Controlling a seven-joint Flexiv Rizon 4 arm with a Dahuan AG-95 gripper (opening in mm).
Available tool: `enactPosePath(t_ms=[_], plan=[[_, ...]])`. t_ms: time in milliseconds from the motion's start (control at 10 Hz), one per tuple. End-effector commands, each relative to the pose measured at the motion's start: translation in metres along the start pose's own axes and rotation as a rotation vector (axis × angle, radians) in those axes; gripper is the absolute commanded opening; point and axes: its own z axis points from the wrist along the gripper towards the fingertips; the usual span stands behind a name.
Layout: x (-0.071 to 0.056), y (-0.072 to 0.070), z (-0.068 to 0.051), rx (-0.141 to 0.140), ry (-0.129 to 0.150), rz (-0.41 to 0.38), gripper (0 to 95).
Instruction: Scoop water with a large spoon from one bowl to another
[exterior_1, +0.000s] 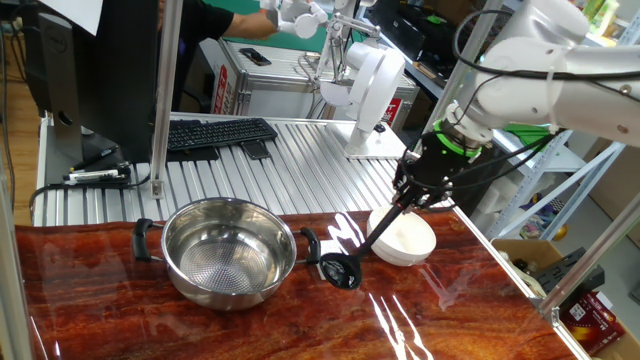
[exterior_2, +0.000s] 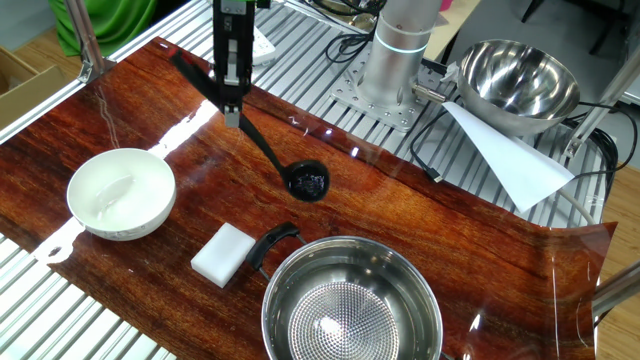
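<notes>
gripper (exterior_2: 232, 108) clamps the large spoon (exterior_2: 280, 160) by its handle, cup mid-air between steel bowl (exterior_2: 350, 310) and white bowl (exterior_2: 120, 193). transfer step; next, carry level over white bowl and tip.
</notes>
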Motion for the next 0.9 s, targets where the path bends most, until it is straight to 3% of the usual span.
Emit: enactPosePath(t_ms=[100, 500, 900], plan=[[-0.008, -0.010, 0.001, -0.008, 0.016, 0.053, 0.0], [-0.024, -0.024, 0.010, -0.015, 0.011, 0.189, 0.0], [-0.031, -0.039, 0.010, -0.011, -0.001, 0.256, 0.0]])
